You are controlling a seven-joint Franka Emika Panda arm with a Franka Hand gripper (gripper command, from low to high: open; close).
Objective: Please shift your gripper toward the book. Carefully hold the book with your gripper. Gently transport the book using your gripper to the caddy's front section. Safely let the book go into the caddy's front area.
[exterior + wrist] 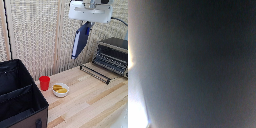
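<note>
My gripper is high near the top of the exterior view, under its white block, and is shut on the upper end of the dark navy book. The book hangs down from it, slightly tilted, well above the wooden table. The fingertips are hidden by the book. The black soft-sided caddy stands at the lower left of the exterior view with its inner divider showing; the book is far to its right and above it. In the wrist view the book's dark cover fills almost the whole picture.
A red cup and a white bowl with yellow food stand on the table just right of the caddy. A black-and-silver toaster oven with a pulled-out rack is at the exterior view's right. A slatted wall is behind.
</note>
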